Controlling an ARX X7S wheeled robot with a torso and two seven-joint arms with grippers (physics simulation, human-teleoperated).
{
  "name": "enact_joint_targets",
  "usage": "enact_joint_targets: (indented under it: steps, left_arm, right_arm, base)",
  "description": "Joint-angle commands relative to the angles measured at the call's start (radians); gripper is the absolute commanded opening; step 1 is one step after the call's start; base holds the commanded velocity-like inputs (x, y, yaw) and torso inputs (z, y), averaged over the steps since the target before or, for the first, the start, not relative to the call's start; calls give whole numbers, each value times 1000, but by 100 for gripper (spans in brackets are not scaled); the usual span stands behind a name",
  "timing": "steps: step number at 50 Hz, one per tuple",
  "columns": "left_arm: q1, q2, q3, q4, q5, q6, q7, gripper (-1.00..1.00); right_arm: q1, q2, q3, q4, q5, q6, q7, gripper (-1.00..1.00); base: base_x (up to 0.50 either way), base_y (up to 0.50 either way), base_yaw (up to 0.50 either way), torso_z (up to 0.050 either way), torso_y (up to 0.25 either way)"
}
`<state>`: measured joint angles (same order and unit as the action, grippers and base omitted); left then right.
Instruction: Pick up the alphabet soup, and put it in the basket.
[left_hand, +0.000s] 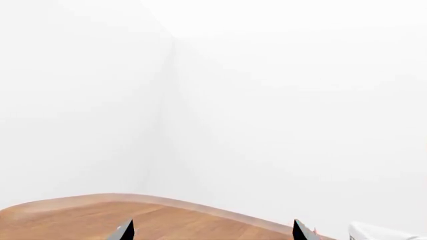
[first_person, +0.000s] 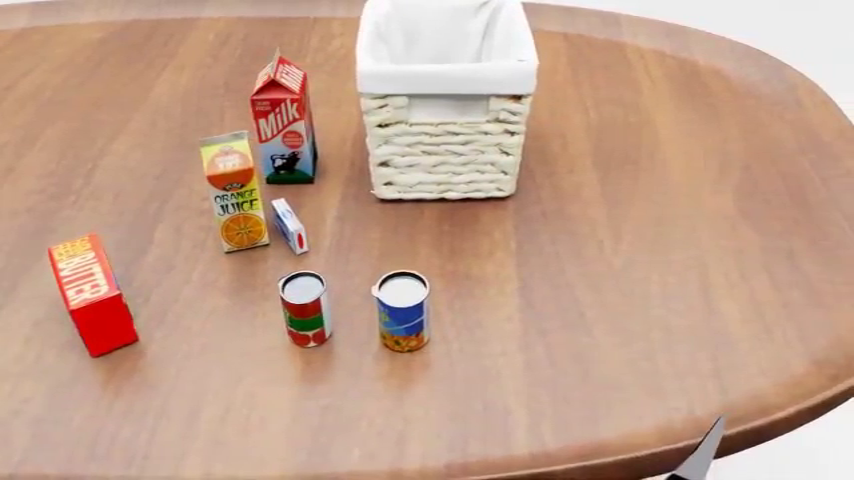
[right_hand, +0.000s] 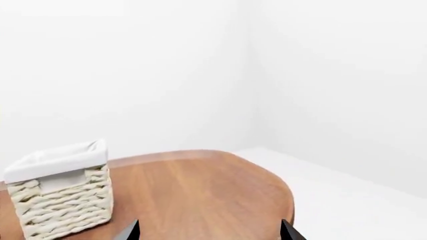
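**Ops:** Where is the soup sitting?

**Me:** I'm seeing the alphabet soup (first_person: 402, 311) standing upright on the table (first_person: 641, 260), toward the near edge, just right of the red and green can (first_person: 304, 308) and apart from it. The basket (first_person: 447, 100) is standing farther back, slightly right of the soup, well apart.

**Ops:** Anything else around it?

**Me:** To the left I'm looking at the orange juice carton (first_person: 234, 190), the milk carton (first_person: 283, 120) behind it, a small blue and white box (first_person: 290, 225) leaning beside the juice, and the butter box (first_person: 91, 294) at far left.

**Ops:** Grippers?

**Me:** The right gripper (right_hand: 210, 231) is hovering spread apart, holding nothing, with the basket (right_hand: 60, 192) ahead of it. In the head view only one dark tip is poking in at the near right edge; probably that arm, though I'm not certain. The left gripper (left_hand: 213, 231) is likewise gaping, fingers empty, pointing over the table's edge (left_hand: 100, 212) at a white wall.
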<state>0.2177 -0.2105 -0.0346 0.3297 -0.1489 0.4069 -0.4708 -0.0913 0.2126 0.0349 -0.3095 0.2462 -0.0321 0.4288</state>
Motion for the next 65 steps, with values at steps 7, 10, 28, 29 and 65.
enact_joint_targets:
  steps: [7,10,28,29,65]
  left_arm:
    - [-7,-9,8,-18,-6,7,-5,100]
    - [-5,-10,11,-13,-5,6,-7,100]
    - [0,-18,19,-3,-5,3,-16,100]
    - [3,-18,19,2,-4,3,-17,100]
    - [6,-31,36,3,-2,10,-32,100]
  right_arm:
    - [5,10,-21,-5,-9,27,14,100]
    - [4,12,-26,-7,-17,22,15,100]
    - [-13,23,-26,-18,32,-11,-10,100]
    - [-15,25,-27,-20,34,-14,-13,100]
    - [-12,35,-34,-13,51,-22,1,100]
  base:
    - [0,0,0,0,0]
    - [0,0,0,0,0]
    - [135,0,0,0,0]
    - [266,0,0,0,0]
    - [278,-29,0,0,0]
